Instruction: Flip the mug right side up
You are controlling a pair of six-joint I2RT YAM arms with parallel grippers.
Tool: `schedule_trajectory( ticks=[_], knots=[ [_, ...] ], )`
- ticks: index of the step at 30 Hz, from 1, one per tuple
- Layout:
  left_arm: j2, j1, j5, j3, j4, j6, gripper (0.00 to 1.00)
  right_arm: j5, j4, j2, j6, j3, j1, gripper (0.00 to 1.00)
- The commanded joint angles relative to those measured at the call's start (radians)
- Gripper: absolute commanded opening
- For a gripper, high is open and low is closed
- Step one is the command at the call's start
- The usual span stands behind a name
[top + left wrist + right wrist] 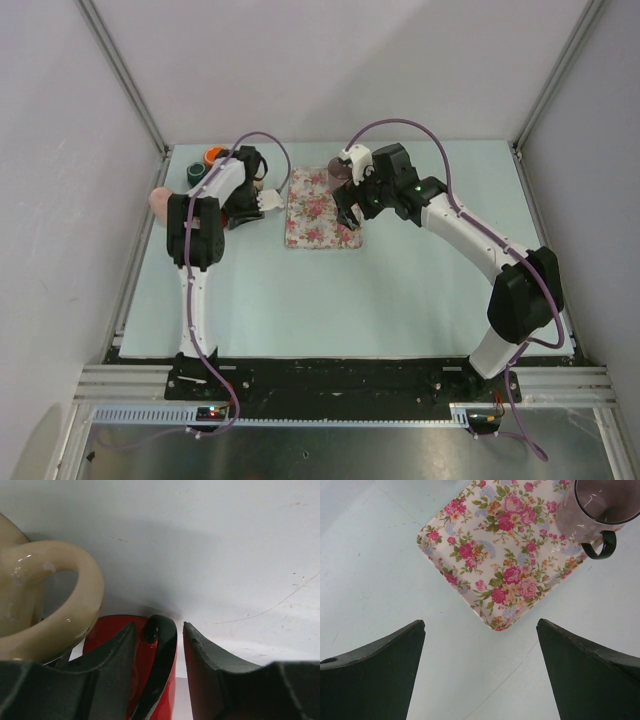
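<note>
Mug point(580, 522) stands mouth-up on a corner of the floral tray point(495, 565), but the turning is not done yet. The right end effector point(481, 625) hangs wide open over the bench point(380, 580), holding nothing. The left end effector point(159, 625) straddles a red cup's point(107, 630) handle; whether it grips, I cannot tell.

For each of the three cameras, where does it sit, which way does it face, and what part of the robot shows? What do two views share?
Top: above and behind the robot, looking down at the table; left arm and right arm show whole.
Left wrist: low, facing down at the white table past the red mug and cream mug; left claw below.
Right wrist: raised, looking down at the flowered tray and purple mug; open right claw below.
Shared: top and right wrist both show tray and purple mug.
</note>
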Motion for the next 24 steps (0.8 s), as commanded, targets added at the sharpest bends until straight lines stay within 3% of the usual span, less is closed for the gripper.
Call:
schedule_trajectory(
  ticks=[1,5,12,15,18,24],
  knots=[
    [-0.082,0.003,-0.083,-0.019,0.02,0.072,0.48,-0.022,-0.005,-0.045,0.004,0.001,0.002,0.99],
    [-0.124,0.005,-0.115,-0.082,0.055,0.121,0.53,-0.042,-0.016,-0.049,-0.002,-0.003,0.002,0.99],
    [-0.231,0.003,-0.123,-0.197,0.098,0.243,0.73,-0.073,-0.012,-0.042,0.001,0.0,0.004,0.99],
    [-0.265,0.003,-0.148,-0.269,0.142,0.302,0.76,-0.085,-0.011,-0.042,0.003,0.001,0.003,0.99],
    [-0.272,0.005,-0.182,-0.301,0.181,0.331,0.71,-0.098,-0.01,-0.042,0.001,0.0,0.004,0.99],
    [-0.258,0.004,-0.187,-0.312,0.23,0.345,0.5,-0.117,-0.014,-0.043,-0.004,0.002,0.004,0.99]
  ],
)
